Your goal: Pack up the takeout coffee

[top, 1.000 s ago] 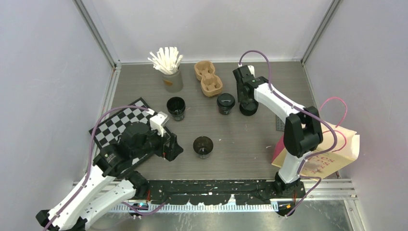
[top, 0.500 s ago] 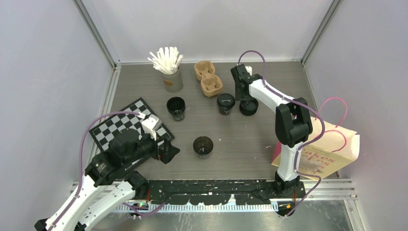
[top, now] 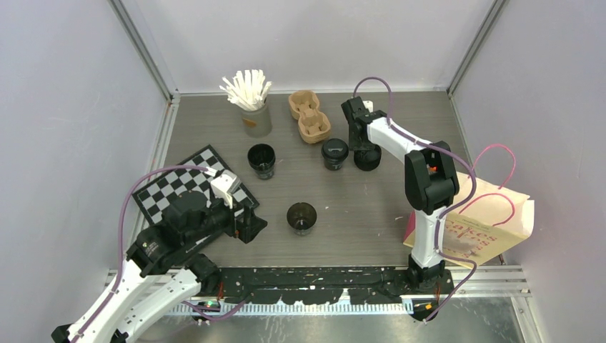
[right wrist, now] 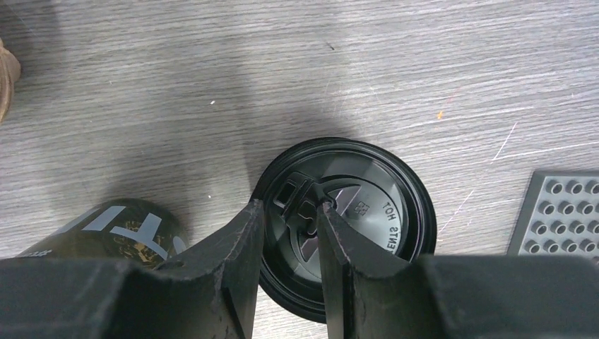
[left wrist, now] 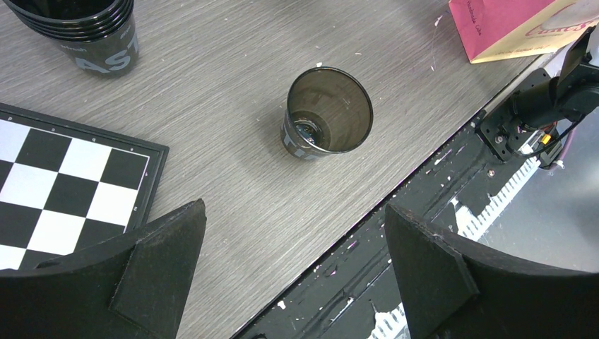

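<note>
A black lid (right wrist: 367,212) lies flat on the table to the right of a lidded black cup (top: 335,153). My right gripper (right wrist: 291,208) stands over the lid's left rim, one finger outside the edge and one on the lid's top, the jaws narrow but still apart. That cup's lettered side (right wrist: 113,233) shows just left of the fingers. A stack of open black cups (top: 261,160) stands further left, and a single open cup (left wrist: 328,116) sits mid-table. My left gripper (left wrist: 293,233) hangs wide open over the table's near edge, short of the single cup, holding nothing.
A brown pulp carrier (top: 309,116) and a grey cup of white sticks (top: 251,100) stand at the back. A checkerboard (top: 171,187) lies at the left under my left arm. A pink and cream paper bag (top: 493,221) lies at the right, a grey studded plate (right wrist: 561,208) near the lid.
My right gripper's jaws have narrowed over the lid's rim while the arm shifted slightly left. My left arm shifted only slightly, then stayed still.
</note>
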### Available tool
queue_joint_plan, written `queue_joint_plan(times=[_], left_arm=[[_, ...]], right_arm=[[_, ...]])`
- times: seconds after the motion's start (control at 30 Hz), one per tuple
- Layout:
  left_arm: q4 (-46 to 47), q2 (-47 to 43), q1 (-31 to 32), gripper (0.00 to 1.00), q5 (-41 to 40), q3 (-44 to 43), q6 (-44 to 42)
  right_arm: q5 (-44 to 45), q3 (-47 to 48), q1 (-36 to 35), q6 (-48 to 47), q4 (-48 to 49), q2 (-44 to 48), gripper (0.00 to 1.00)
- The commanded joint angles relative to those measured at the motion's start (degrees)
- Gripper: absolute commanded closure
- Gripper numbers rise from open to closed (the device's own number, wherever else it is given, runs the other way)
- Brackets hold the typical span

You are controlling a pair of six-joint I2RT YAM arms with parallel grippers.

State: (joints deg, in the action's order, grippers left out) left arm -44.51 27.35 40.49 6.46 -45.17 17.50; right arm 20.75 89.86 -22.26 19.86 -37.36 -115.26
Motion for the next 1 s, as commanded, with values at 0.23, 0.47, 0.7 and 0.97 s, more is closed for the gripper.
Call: queue_joint_plan(times=[0.23, 0.47, 0.7, 0.97], left_arm=[[1.55, -0.58, 0.12, 0.0, -0.29, 0.12, -0.97], [1.49, -0.59, 0.16, 0.0, -0.23, 0.08, -0.97], [1.45, -0.5, 0.12, 0.0, -0.38, 0.08, -0.97], [1.29, -1.17, 0.12, 0.0, -0.75, 0.08, -1.11]], right_arm=[[10.11, 3.25, 0.15, -2.41, -3.65, 3.85, 0.61], [12.56, 1.77, 0.7, -2.6, -4.27, 5.32, 0.6], [10.02, 1.56, 2.76, -1.62, -4.14, 4.73, 0.57], [6.27, -0.1, 4.4, -1.48, -3.84, 4.48, 0.55]])
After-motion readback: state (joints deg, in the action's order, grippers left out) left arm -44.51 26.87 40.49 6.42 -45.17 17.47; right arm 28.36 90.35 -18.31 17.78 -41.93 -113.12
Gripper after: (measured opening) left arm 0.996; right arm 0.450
